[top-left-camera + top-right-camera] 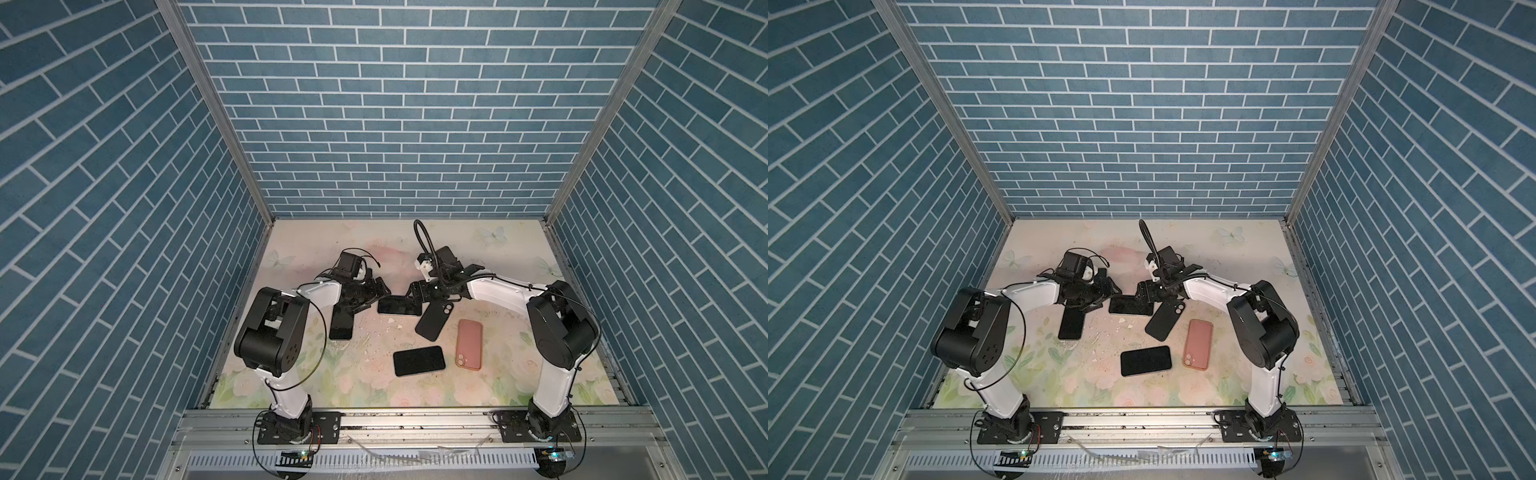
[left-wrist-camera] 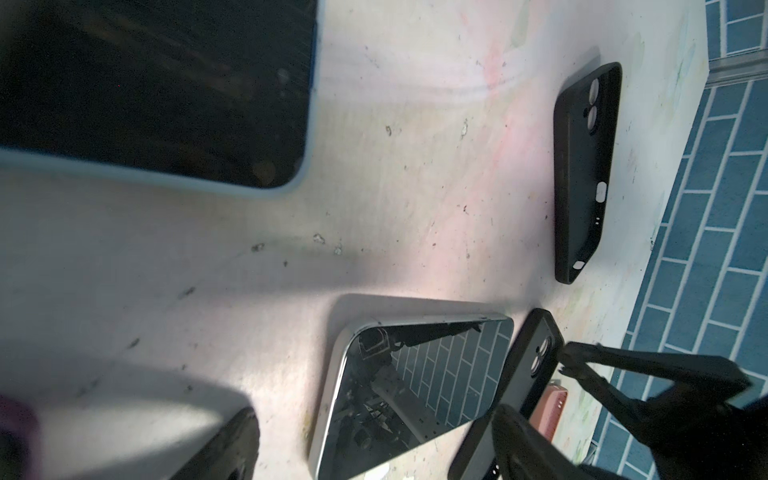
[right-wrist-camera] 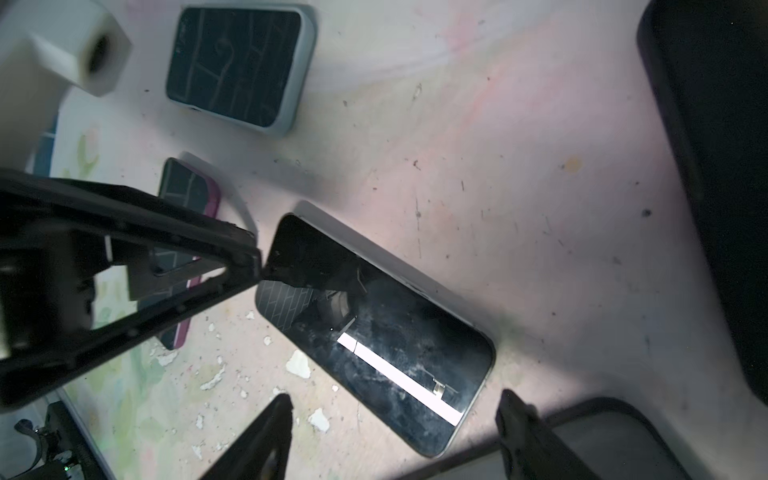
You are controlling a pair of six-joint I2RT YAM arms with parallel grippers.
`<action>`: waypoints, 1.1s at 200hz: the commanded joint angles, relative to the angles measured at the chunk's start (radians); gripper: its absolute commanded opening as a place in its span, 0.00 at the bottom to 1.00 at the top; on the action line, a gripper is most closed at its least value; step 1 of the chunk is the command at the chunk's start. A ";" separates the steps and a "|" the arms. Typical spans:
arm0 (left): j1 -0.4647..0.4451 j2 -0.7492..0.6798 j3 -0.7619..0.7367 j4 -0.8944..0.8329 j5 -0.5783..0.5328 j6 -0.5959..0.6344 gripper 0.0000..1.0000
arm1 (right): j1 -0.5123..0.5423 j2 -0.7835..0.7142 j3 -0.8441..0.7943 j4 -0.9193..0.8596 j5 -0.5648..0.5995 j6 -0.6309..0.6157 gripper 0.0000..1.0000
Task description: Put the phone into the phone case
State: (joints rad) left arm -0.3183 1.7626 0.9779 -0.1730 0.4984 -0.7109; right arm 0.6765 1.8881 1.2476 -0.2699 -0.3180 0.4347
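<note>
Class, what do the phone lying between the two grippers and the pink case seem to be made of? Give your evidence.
Phone: glossy glass front, mirroring the brick wall; pale edge, possibly metal. Pink case: matte, likely silicone or soft plastic; no reflections.

A silver-edged phone [image 2: 411, 390] lies screen-up on the table [image 2: 374, 208] near the left fingers [image 2: 226, 444]; a black case [image 2: 586, 166] lies well beyond.

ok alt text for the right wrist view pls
A bare phone lies screen up on the scuffed table, the open right gripper framing its near end and the left gripper at its far corner. A blue-cased phone and a purple-cased phone lie beyond.
</note>
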 commanded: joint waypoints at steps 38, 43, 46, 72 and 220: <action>0.002 0.015 -0.005 0.033 0.009 -0.015 0.89 | -0.018 0.076 0.009 0.014 -0.051 0.142 0.79; 0.002 0.017 -0.005 0.035 0.012 -0.015 0.89 | -0.018 0.080 0.010 0.016 -0.057 0.144 0.79; 0.001 0.017 -0.005 0.036 0.013 -0.016 0.89 | -0.018 0.082 0.010 0.016 -0.060 0.146 0.79; -0.004 0.016 -0.018 0.065 0.013 -0.033 0.89 | -0.018 0.100 -0.001 0.043 -0.083 0.160 0.79; -0.045 -0.058 -0.090 0.347 0.177 -0.183 0.84 | -0.054 0.127 -0.087 0.204 -0.161 0.254 0.79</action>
State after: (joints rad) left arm -0.3317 1.7737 0.9009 0.0559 0.5957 -0.8433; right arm 0.6205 1.9785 1.2060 -0.0521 -0.4469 0.6323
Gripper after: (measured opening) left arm 0.841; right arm 0.794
